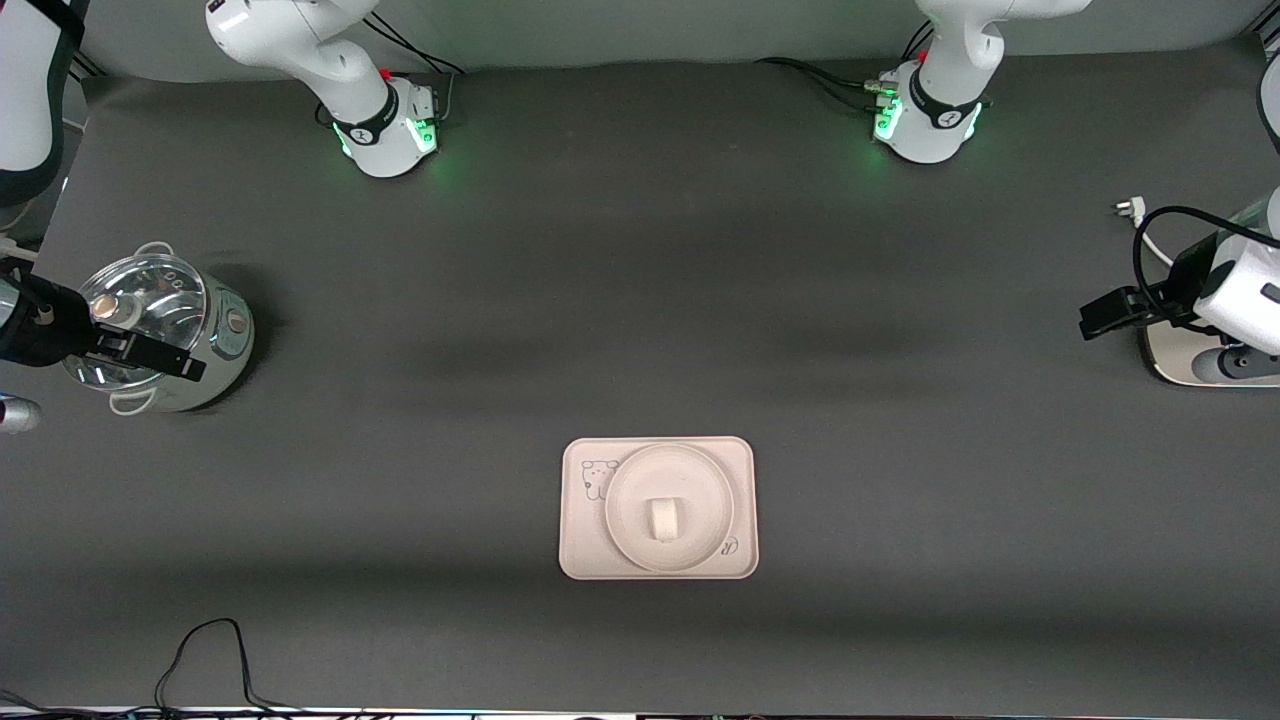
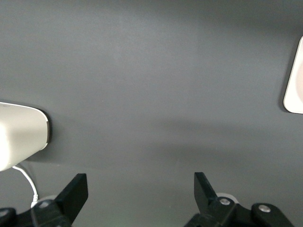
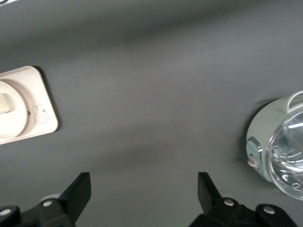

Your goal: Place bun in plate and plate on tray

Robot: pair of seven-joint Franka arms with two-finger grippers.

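Note:
The pinkish-cream tray lies on the dark table near the front camera, midway between the arms' ends. The round cream plate sits on the tray, and the small off-white bun lies in the plate. My right gripper is open and empty above the pot at the right arm's end. My left gripper is open and empty at the left arm's end. The right wrist view shows tray, plate, bun and its open gripper. The left wrist view shows its open gripper and a tray corner.
A pale green pot with a glass lid stands at the right arm's end, also in the right wrist view. A white device with a cable and plug sits at the left arm's end. A black cable lies by the near edge.

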